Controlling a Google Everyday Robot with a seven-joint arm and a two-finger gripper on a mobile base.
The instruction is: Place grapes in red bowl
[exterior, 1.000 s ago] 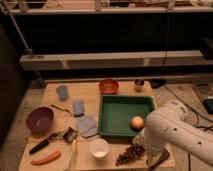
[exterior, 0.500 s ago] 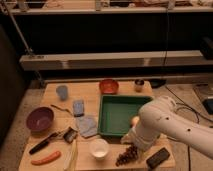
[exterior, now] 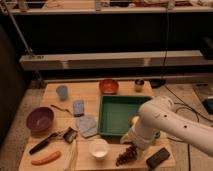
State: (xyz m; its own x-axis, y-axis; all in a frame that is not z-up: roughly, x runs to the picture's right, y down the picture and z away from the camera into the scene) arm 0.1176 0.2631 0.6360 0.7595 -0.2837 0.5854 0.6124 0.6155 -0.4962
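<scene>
Hanging just in front of the green tray's (exterior: 116, 112) near right corner, the gripper (exterior: 131, 144) stands partly open and holds nothing, directly above the grapes (exterior: 127, 156). The grapes lie on the table (exterior: 90, 96) just in front of the tray, between a white bowl (exterior: 98, 148) and a black block (exterior: 157, 157). The red bowl (exterior: 108, 86) sits just behind the tray's far left corner.

The gripper (exterior: 133, 144) over the grapes (exterior: 127, 156) is mostly hidden by the arm (exterior: 161, 120).
</scene>
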